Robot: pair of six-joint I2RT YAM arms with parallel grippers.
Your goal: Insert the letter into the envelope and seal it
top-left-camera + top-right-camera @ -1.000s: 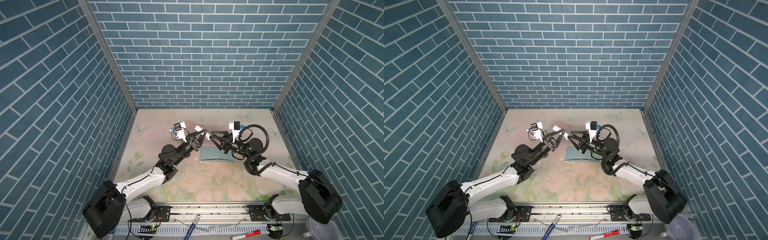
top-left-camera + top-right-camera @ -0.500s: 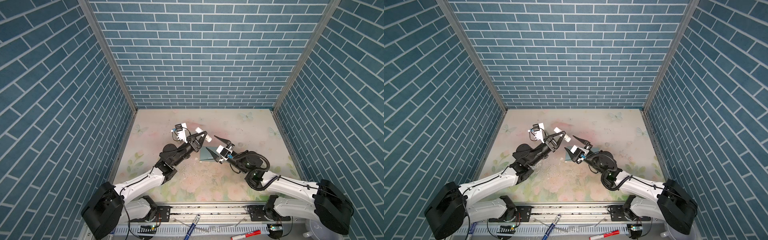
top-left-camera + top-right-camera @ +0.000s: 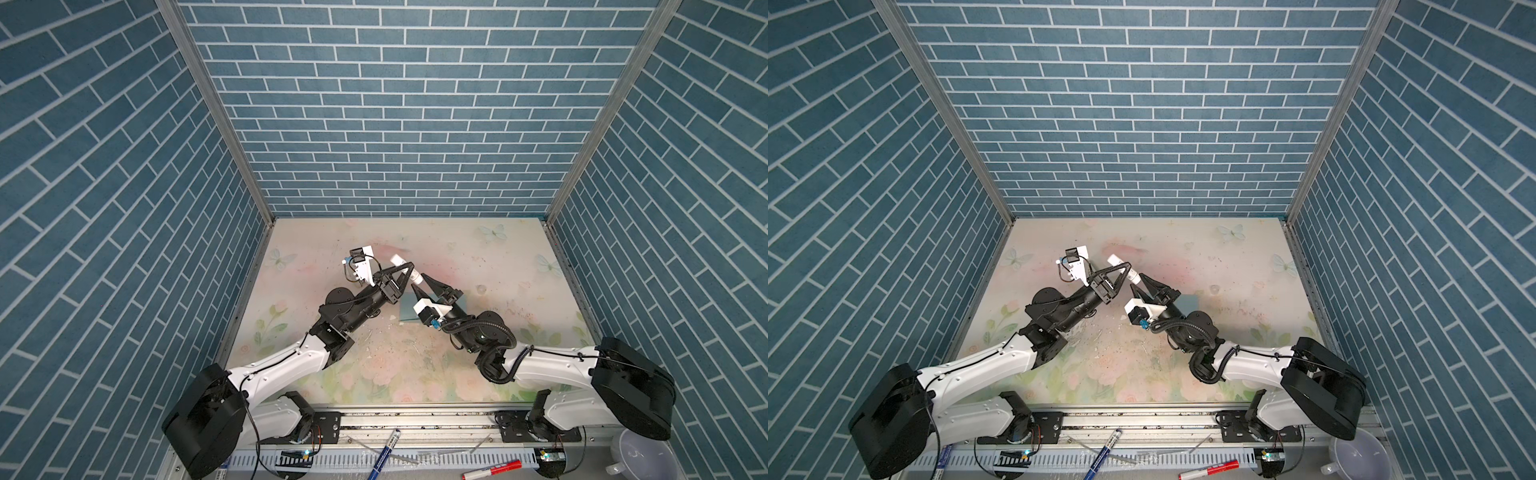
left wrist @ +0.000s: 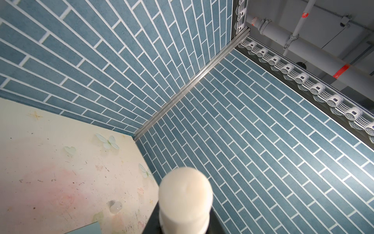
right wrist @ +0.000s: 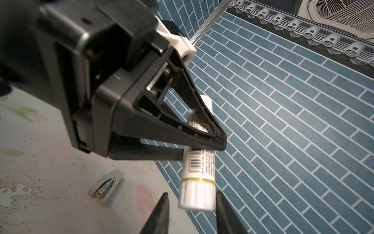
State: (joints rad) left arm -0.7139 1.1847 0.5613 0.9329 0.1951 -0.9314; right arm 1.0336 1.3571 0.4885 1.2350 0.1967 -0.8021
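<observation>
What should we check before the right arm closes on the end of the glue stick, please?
1. Left gripper clamped on the glue stick: ok.
2. Stick's ribbed end between the right gripper fingers: ok.
3. Both fingers touching the stick: not ok, a gap shows on one side.
4. Envelope lying flat: cannot tell, the right arm hides most of it.
5. Letter inside the envelope: cannot tell, no letter is in view.
</observation>
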